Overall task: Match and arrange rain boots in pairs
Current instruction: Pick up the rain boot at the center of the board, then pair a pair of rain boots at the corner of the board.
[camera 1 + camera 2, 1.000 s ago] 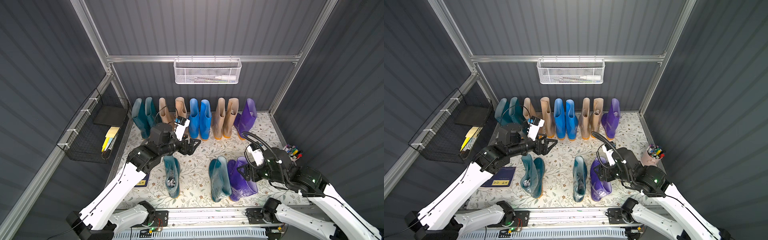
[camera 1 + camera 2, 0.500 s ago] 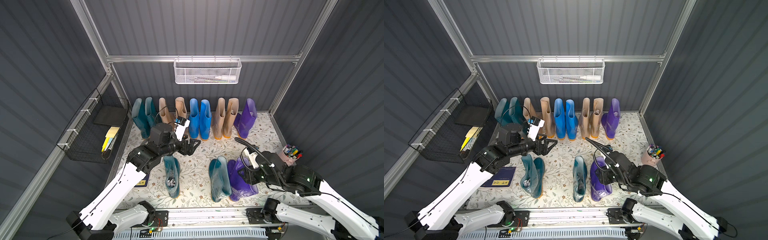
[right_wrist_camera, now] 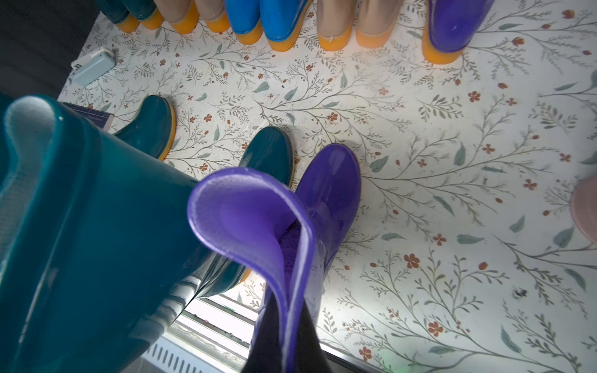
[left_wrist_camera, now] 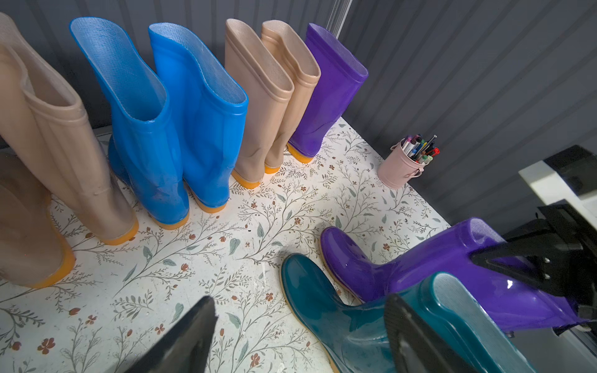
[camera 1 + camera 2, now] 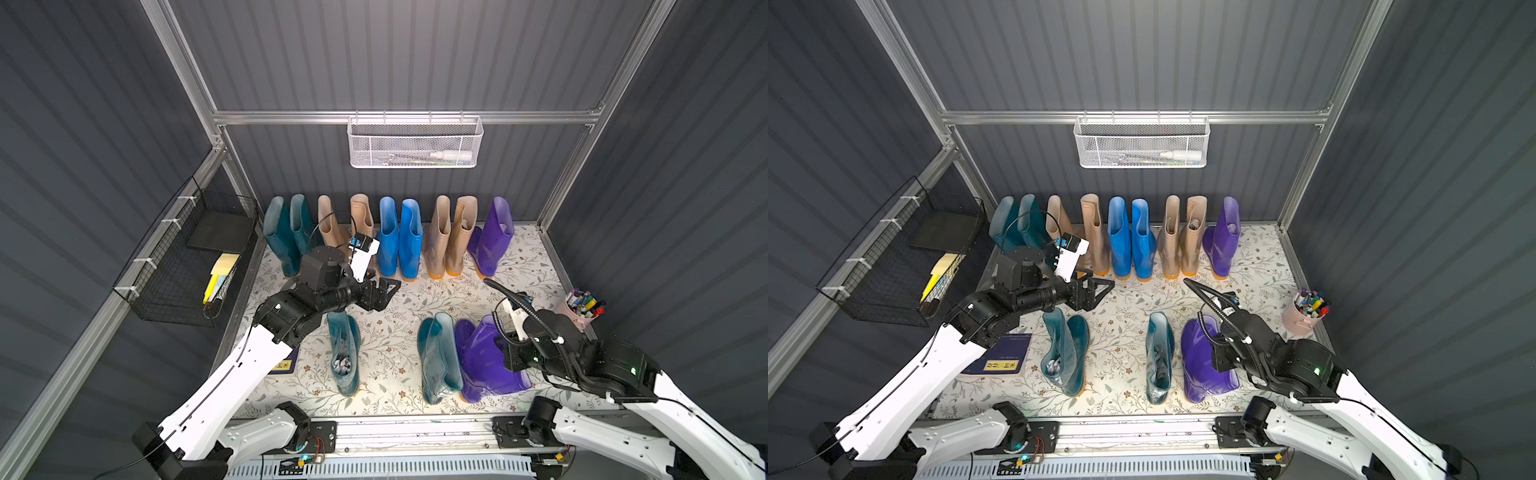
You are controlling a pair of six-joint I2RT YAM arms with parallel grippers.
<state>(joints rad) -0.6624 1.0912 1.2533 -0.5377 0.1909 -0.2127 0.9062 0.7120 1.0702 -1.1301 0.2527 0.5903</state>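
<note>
Right gripper (image 5: 503,352) clamped shut on the cuff of the front purple boot (image 5: 482,370), which stands near the front edge of the bench (image 5: 457,291), toe toward the back. Teal boot (image 5: 438,361) right against it on the left. Another teal boot (image 5: 343,357) stands apart, toward front left. Left gripper (image 5: 385,291) jaws wide, holding nothing, hovering mid-bench. Row along the back edge: teal pair (image 5: 286,237), beige pair (image 5: 362,214), blue pair (image 5: 399,241), second beige pair (image 5: 449,241), lone purple boot (image 5: 492,241). Marker cup (image 5: 579,309) at right edge.
</note>
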